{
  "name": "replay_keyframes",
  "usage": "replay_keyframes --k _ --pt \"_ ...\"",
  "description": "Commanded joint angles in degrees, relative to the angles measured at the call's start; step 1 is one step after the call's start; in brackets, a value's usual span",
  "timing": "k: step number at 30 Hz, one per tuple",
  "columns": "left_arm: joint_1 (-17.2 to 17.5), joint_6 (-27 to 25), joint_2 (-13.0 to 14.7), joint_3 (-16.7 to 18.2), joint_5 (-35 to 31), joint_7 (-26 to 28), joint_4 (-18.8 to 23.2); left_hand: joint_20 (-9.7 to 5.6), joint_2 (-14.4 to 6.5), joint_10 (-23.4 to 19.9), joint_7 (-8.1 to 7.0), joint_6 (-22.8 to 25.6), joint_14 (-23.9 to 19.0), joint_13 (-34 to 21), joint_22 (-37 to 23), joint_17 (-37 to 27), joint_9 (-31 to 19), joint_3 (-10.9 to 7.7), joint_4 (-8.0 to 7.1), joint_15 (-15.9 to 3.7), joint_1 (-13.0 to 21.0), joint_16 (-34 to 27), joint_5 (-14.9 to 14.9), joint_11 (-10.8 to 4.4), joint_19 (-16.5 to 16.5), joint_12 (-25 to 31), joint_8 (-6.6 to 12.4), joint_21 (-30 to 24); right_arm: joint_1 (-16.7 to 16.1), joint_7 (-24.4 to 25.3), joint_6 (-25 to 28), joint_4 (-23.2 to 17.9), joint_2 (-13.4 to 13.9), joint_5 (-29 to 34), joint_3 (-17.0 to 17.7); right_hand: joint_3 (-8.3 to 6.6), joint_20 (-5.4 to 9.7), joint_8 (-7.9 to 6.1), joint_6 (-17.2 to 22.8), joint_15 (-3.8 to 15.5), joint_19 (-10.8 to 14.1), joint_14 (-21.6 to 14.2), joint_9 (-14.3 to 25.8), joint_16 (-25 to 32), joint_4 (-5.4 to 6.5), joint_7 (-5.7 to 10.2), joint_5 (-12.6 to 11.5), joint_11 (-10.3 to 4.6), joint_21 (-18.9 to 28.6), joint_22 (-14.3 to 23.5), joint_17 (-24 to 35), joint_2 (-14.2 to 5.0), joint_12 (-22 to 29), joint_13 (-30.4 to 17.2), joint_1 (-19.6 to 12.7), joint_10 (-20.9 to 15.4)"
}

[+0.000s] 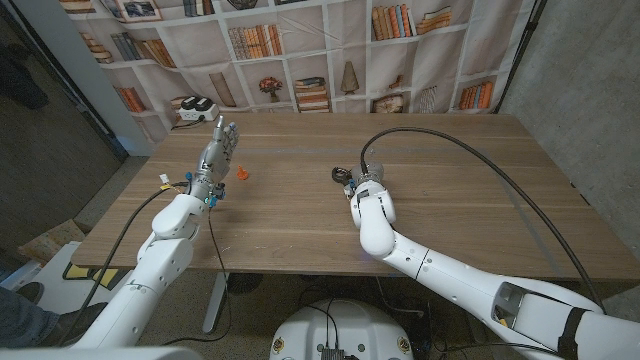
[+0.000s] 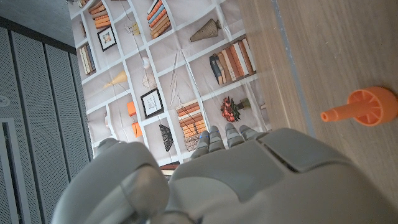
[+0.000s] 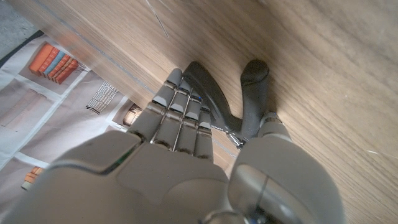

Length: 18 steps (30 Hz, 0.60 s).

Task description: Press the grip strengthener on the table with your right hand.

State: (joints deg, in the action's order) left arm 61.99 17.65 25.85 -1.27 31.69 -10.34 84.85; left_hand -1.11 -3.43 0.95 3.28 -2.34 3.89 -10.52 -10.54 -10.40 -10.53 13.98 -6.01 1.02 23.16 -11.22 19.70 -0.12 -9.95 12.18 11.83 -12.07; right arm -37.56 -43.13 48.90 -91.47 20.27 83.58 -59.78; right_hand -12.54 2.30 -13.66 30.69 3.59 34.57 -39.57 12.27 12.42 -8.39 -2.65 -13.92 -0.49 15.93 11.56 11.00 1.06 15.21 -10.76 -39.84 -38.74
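Nearest the robot, the right arm reaches in from the lower right corner of the head view and ends at the right hand [image 1: 366,186], set down near the middle of the wooden surface [image 1: 470,190]. The grip strengthener [image 1: 342,177] lies there on the surface, just at the hand's fingertips. The right wrist view gives the closer look: the fingers [image 3: 180,109] are laid over one dark handle of the grip strengthener [image 3: 214,102], the thumb [image 3: 270,124] sits against the other handle, and the metal spring coil shows between them near the palm. So the right hand [image 3: 205,162] is grasping the tool, wrapped about both handles. The handles are spread in a V, which suggests the squeeze is not complete; I judge that the reach and the grasp are done and the press itself is what remains, or is only at its start. How hard the fingers bear on the handles cannot be told. Further out on the robot's left side, the left hand [image 1: 216,152] stands raised with its fingers apart and extended, holding nothing and taking no part. Just beside it a small orange cone-shaped piece [image 1: 244,173] rests on the surface, apart from the left hand [image 2: 249,174]. At the far edge a white charger-like box [image 1: 195,108] sits before the bookshelf backdrop [image 1: 300,50].
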Motion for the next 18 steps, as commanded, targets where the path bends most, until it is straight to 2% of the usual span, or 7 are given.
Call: replay_keyframes --k 1,7,10,11,12,13,18 --pt "0.52 0.34 -0.14 0.18 -0.03 0.66 0.65 0.29 -0.18 0.07 0.03 0.28 -0.11 -0.28 -0.16 -0.14 -0.18 0.49 0.12 0.02 -0.03 0.18 -0.02 0.04 -1.66 -0.22 -0.22 0.13 2.30 0.93 -3.89 -0.07 2.92 -4.69 -2.48 -1.04 1.14 -1.37 3.31 3.36 2.20 -3.83 0.58 1.35 -0.07 2.05 0.19 -1.64 1.28 0.42 0.62 -0.93 1.46 -0.27 -4.09 -4.30" --pt "0.71 0.24 -0.05 0.26 -0.05 1.11 1.04 0.29 -0.22 0.02 0.06 0.33 -0.13 -0.28 -0.16 -0.15 -0.18 0.56 0.11 0.03 0.00 0.18 -0.04 0.13 -1.64 -0.22 -0.23 0.13 2.61 4.79 -3.57 1.88 2.98 -3.62 -4.26 -1.06 2.70 -3.21 8.14 6.83 5.22 -10.07 1.32 4.11 0.26 3.83 0.64 -3.33 3.11 0.91 2.17 -1.95 3.14 -0.41 -5.09 -10.05" --pt "0.71 0.24 0.04 0.23 -0.17 1.31 1.19 0.29 -0.23 0.03 0.05 0.32 -0.14 -0.28 -0.16 -0.15 -0.18 0.59 0.11 0.03 0.01 0.18 -0.05 0.16 -1.64 -0.24 -0.24 0.13 2.07 7.59 -2.86 1.97 3.19 -3.13 -4.56 -1.47 5.13 -4.74 12.05 8.91 8.07 -14.87 1.96 6.58 -0.13 5.11 0.95 -4.22 4.94 1.35 3.54 -3.08 4.57 -0.62 -7.07 -14.45" --pt "0.67 0.23 0.06 0.21 -0.17 1.31 1.19 0.27 -0.24 0.05 0.08 0.33 -0.15 -0.29 -0.16 -0.15 -0.18 0.60 0.11 0.04 0.01 0.18 -0.05 0.16 -1.60 -0.25 -0.24 0.11 1.84 8.68 -2.67 1.74 3.39 -3.02 -4.56 -1.68 5.56 -5.04 12.85 9.05 8.93 -15.89 2.14 6.98 -0.22 5.14 1.06 -4.85 5.52 1.47 3.76 -3.45 5.01 -0.70 -7.67 -15.74" --pt "0.63 0.19 0.06 0.16 -0.21 1.40 1.23 0.26 -0.24 0.06 0.05 0.35 -0.14 -0.29 -0.16 -0.15 -0.18 0.62 0.11 0.06 0.02 0.18 -0.05 0.18 -1.60 -0.26 -0.24 0.11 1.65 9.42 -2.35 1.49 3.53 -2.78 -4.55 -2.08 5.69 -5.39 13.77 9.25 9.57 -16.62 2.31 7.23 -0.52 5.44 1.16 -4.47 6.01 1.60 3.92 -3.87 5.31 -0.69 -8.67 -16.75" --pt "0.57 0.17 0.09 0.10 -0.28 1.42 1.23 0.29 -0.25 0.07 0.04 0.35 -0.15 -0.29 -0.16 -0.15 -0.18 0.63 0.11 0.02 0.02 0.18 -0.06 0.18 -1.63 -0.26 -0.24 0.13 1.54 9.79 -1.91 1.27 3.60 -2.42 -4.52 -2.40 5.95 -5.61 14.39 9.42 10.27 -17.43 2.45 7.56 -0.76 5.50 1.26 -5.07 6.49 1.69 4.11 -4.21 5.57 -0.72 -9.52 -17.59" --pt "0.06 0.09 0.05 -0.24 -0.35 1.33 1.00 0.31 -0.28 0.02 -0.03 0.34 -0.14 -0.29 -0.16 -0.15 -0.18 0.69 0.10 -0.01 0.04 0.19 -0.07 0.17 -1.64 -0.26 -0.26 0.13 1.04 11.09 -0.96 -0.81 4.44 -2.15 -3.44 -3.12 6.34 -5.88 15.24 9.67 11.04 -18.70 2.70 7.89 -1.06 5.74 1.48 -4.98 7.22 1.86 4.33 -4.97 5.66 -0.59 -11.11 -18.43"
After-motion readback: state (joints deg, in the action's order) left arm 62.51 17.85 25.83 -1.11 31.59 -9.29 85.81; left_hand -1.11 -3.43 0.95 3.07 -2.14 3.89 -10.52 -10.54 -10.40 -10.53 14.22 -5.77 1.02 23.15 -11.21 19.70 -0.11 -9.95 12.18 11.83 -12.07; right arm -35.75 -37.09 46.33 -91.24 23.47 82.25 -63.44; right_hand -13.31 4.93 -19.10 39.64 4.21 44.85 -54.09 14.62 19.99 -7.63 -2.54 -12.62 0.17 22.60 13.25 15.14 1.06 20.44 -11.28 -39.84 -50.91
